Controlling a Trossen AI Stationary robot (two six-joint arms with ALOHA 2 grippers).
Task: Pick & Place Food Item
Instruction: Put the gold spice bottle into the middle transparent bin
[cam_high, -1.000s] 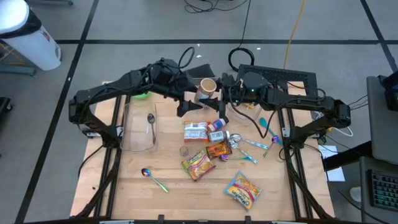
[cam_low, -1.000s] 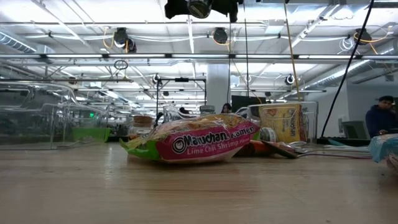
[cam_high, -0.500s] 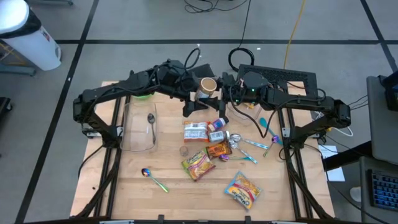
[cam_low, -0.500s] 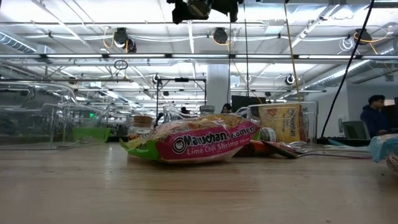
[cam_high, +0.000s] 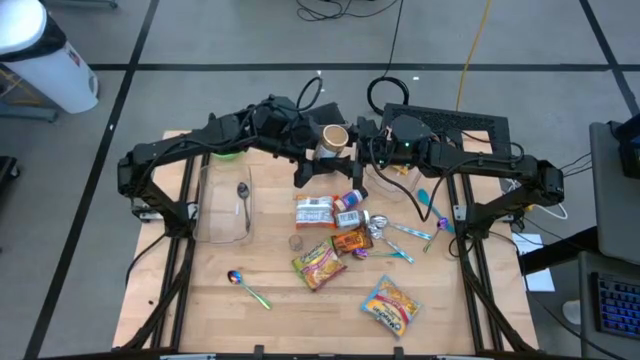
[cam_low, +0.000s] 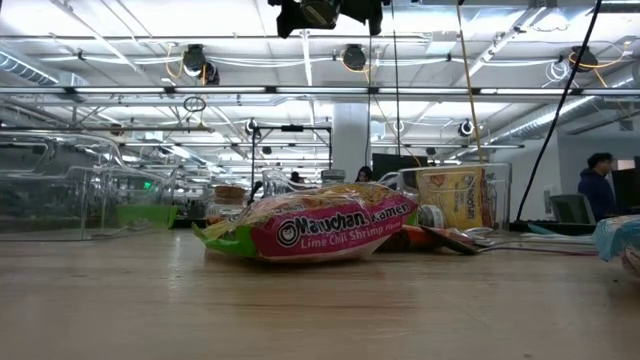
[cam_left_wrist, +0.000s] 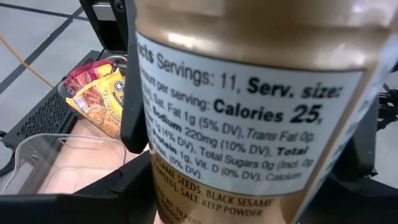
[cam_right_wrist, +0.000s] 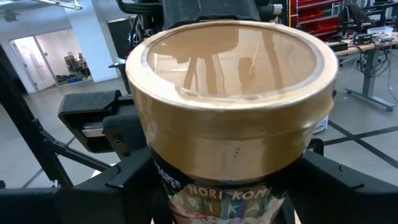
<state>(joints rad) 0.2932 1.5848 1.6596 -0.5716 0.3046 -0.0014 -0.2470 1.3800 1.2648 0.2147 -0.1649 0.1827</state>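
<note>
A gold-lidded jar (cam_high: 333, 139) hangs in the air between the two arms, above the far middle of the tabletop (cam_high: 280, 310). The right pincer (cam_high: 352, 142) pinches it around the body below the lid, with a dark finger (cam_right_wrist: 134, 140) on each side. The left pincer (cam_high: 312, 162) has come around the same jar from the other side; its view is filled with the nutrition label, and a finger (cam_left_wrist: 134, 74) lies beside the glass. Whether it already squeezes I cannot tell.

This looks like a handover, and that is where the risk sits. If the right pincer lets go before the left has a firm hold, the jar drops onto the packets (cam_high: 317, 263) and bottles (cam_high: 348, 204) below. If both pull at once, the smooth glass may twist or slip out. The left fingers seem to sit low on the label, so the top-heavy jar could tip once it is carried alone. The clear tub (cam_high: 225, 203) lies well apart, to the left.
</note>
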